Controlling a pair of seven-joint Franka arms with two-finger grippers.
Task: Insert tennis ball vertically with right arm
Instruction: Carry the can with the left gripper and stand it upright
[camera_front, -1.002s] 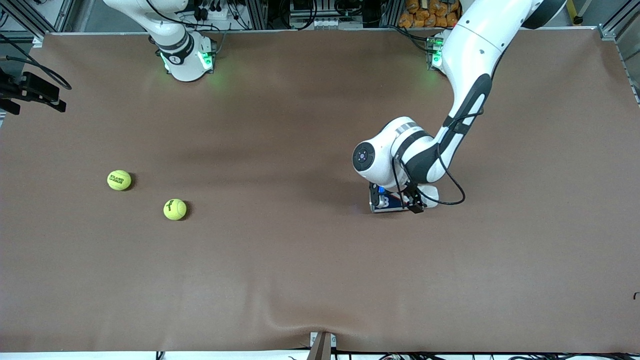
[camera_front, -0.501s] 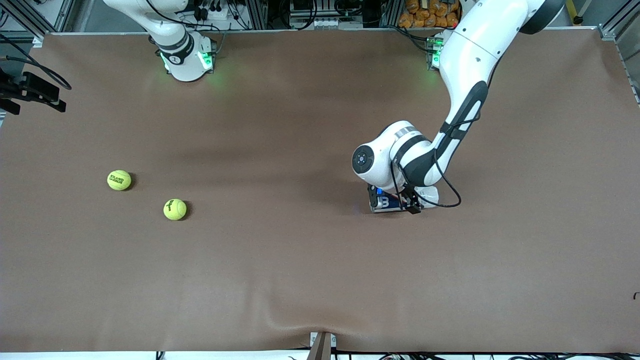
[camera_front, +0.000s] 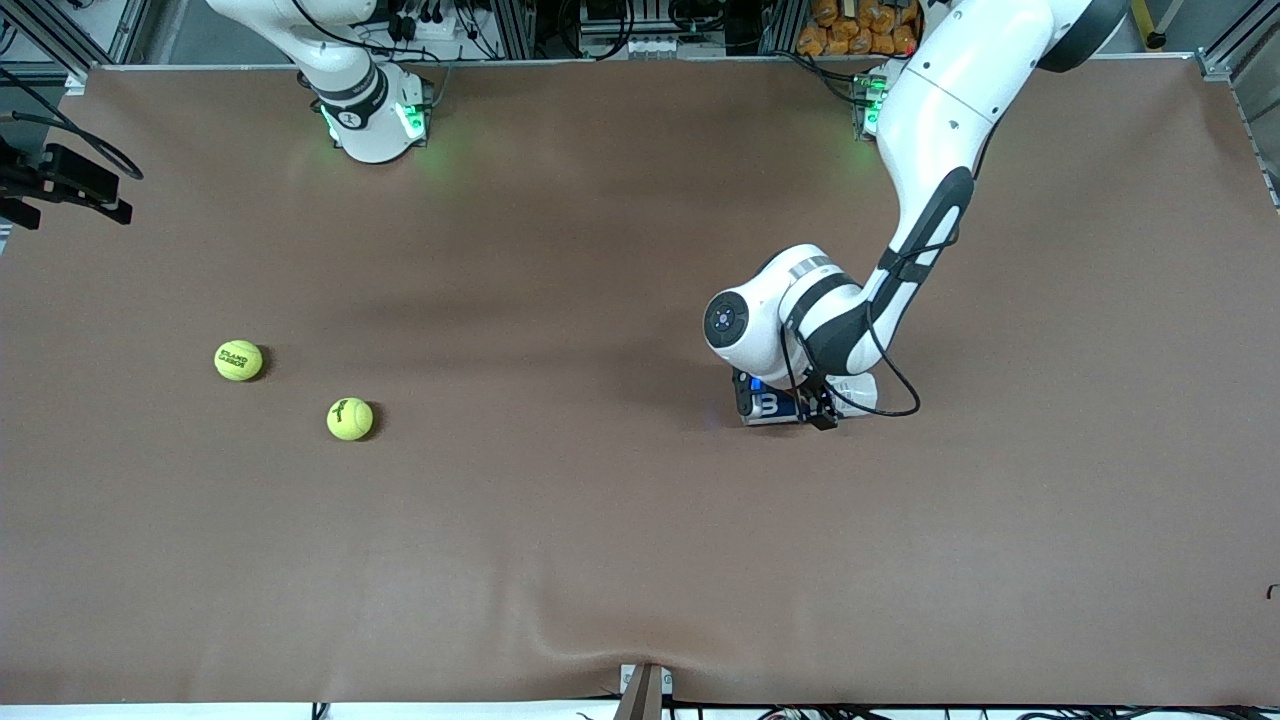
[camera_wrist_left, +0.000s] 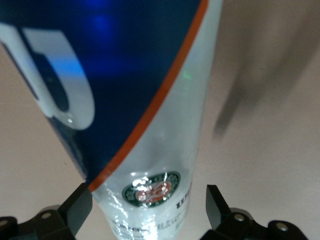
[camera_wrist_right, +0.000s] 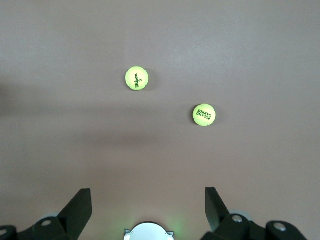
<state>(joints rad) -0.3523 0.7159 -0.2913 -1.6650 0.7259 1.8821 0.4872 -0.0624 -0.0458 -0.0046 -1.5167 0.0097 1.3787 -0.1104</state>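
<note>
Brown table (camera_front: 600, 560) has two tennis balls (camera_front: 239, 361) (camera_front: 350, 419) toward the right arm's end, plus a blue can (camera_front: 768, 405) lying nearer the left arm's.

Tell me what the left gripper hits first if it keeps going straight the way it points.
Most likely the tennis ball can: in the left wrist view it lies directly between the left gripper's open fingers, filling the gap. Whether contact has already been made I cannot tell; in the front view the arm hides it.
</note>
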